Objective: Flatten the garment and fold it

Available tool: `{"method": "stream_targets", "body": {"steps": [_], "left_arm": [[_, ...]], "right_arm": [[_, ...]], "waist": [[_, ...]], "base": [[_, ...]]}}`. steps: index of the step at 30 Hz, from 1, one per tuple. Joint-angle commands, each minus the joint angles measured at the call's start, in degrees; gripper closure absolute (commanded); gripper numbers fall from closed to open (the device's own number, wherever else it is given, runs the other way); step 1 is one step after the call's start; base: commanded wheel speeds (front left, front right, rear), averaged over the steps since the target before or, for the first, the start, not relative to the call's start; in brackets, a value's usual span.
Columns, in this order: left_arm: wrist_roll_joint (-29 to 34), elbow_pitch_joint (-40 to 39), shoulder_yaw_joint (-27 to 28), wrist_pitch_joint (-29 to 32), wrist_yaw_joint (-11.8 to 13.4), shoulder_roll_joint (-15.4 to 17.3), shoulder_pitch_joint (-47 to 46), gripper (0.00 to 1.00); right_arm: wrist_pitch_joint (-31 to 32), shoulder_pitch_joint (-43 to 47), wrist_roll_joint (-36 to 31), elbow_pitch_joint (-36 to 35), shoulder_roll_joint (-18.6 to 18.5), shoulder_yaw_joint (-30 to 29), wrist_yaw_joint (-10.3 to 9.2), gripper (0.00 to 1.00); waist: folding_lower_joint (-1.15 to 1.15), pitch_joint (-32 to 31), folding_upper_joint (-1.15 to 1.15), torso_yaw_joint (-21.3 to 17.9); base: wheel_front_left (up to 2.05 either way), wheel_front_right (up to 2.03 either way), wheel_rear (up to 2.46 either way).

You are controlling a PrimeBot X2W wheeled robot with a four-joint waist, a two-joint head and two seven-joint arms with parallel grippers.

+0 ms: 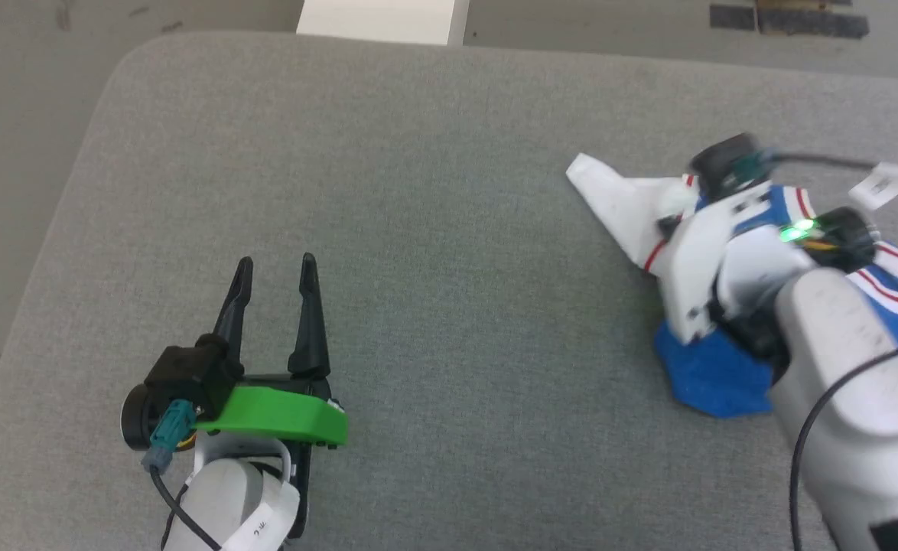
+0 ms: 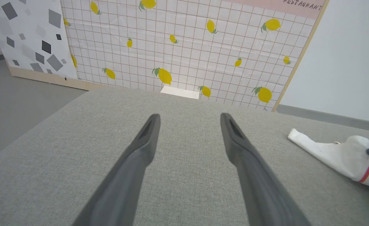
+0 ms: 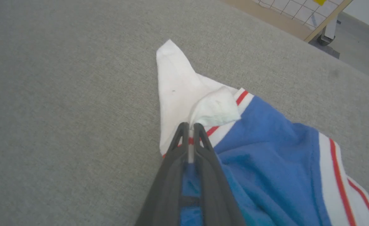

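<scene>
The garment (image 1: 713,379), a royal-blue jersey with white sleeves and red-striped trim, lies bunched at the right of the grey cushioned surface (image 1: 434,252). Its white sleeve (image 1: 621,203) points left. My right gripper (image 3: 190,128) is shut on the garment at the red-striped cuff edge, with white and blue cloth pinched between the fingers. In the head view the right arm's wrist covers the middle of the garment. My left gripper (image 1: 276,269) rests open at the lower left over bare surface, far from the cloth. The white sleeve (image 2: 326,150) lies at the right edge of the left wrist view.
The grey surface has a rounded corner at the upper left, with floor beyond it. A lemon-patterned panel (image 2: 184,47) stands behind the far edge. A white block (image 1: 380,19) sits past the far edge. A black cable (image 1: 839,161) trails from the right wrist.
</scene>
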Motion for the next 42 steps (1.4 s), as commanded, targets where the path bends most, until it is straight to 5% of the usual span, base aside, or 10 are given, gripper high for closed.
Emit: {"method": "stream_targets", "body": {"steps": [1, 11, 13, 19, 23, 32, 42], "left_arm": [[0.6, 0.3, 0.3, -0.3, 0.1, -0.1, 0.2, 0.0], [0.9, 1.1, 1.5, -0.3, -0.3, -0.1, 3.5, 0.0], [0.8, 1.1, 1.6, -0.3, -0.2, -0.1, 4.0, 0.0], [0.9, 1.2, 1.9, -0.3, -0.4, -0.1, 5.7, 0.0], [1.0, 1.6, 1.7, -0.3, -0.7, -0.1, 6.5, 0.0], [1.3, 2.8, 0.7, -0.3, -1.1, -0.1, 8.0, 0.0], [4.0, 11.5, -5.1, 1.8, -0.3, -0.1, 4.1, 0.0]], "right_arm": [[-0.7, 2.3, 1.6, -1.9, -0.4, 2.9, -0.09, 1.0], [5.3, 16.1, 10.1, -18.7, -9.5, 27.0, -0.09, 1.0], [6.2, 18.2, 11.8, -20.8, -10.9, 29.6, -0.09, 0.0], [1.7, 22.1, 14.4, -25.8, -12.1, 27.6, -0.09, 0.0], [-5.2, 27.1, 13.6, -27.5, -9.6, 17.1, -0.09, 0.0], [-28.1, 39.6, 4.1, -29.5, 5.5, -12.7, -0.09, 0.0], [-39.7, 44.1, 3.4, -25.1, 8.4, -24.8, -0.09, 0.0]], "waist": [[0.0, -1.9, 0.29, -0.5], [0.0, -7.7, 0.29, -2.3], [0.0, -8.3, 0.29, -2.6], [0.0, -10.3, 0.29, -3.6], [0.0, -11.8, 0.29, -3.9], [0.0, -14.4, 0.29, -5.5], [0.0, -13.3, 0.29, -7.6]], "base": [[0.0, 0.0, 0.0], [0.0, 0.0, 0.0], [0.0, 0.0, 0.0], [0.0, 0.0, 0.0], [0.0, 0.0, 0.0], [0.0, 0.0, 0.0], [0.0, 0.0, 0.0]]}}
